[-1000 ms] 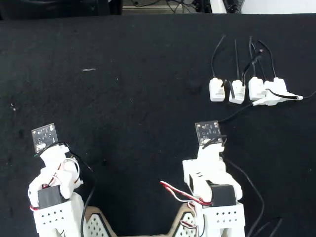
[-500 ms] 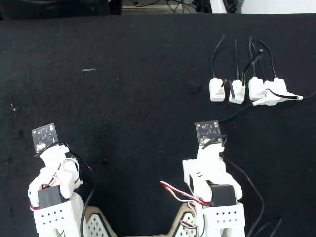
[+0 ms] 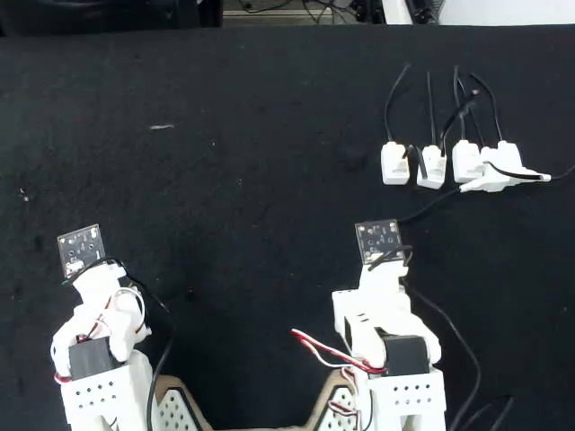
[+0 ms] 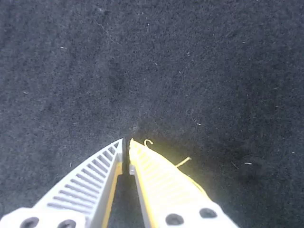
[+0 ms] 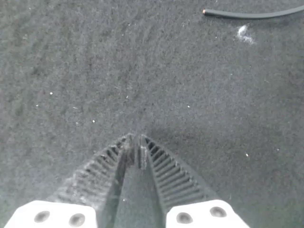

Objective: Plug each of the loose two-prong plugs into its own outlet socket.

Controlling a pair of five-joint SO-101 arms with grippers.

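Observation:
Several white outlet sockets [image 3: 429, 164] stand in a row at the far right of the black table, each with a black cord running away from me. A white two-prong plug [image 3: 492, 178] with a black cord lies tilted against the rightmost socket. My left gripper [image 4: 127, 141] is shut with nothing in it, just over bare black cloth near the front left. My right gripper [image 5: 135, 138] is shut and holds nothing, low over the cloth at the front centre-right. Both arms [image 3: 94, 296] [image 3: 382, 287] sit folded near their bases, far from the sockets.
A black cable end [image 5: 247, 14] lies on the cloth ahead of the right gripper. Another black cord [image 3: 449, 323] runs along the table past the right arm's base. A small pale scrap [image 3: 162, 127] lies at the far left.

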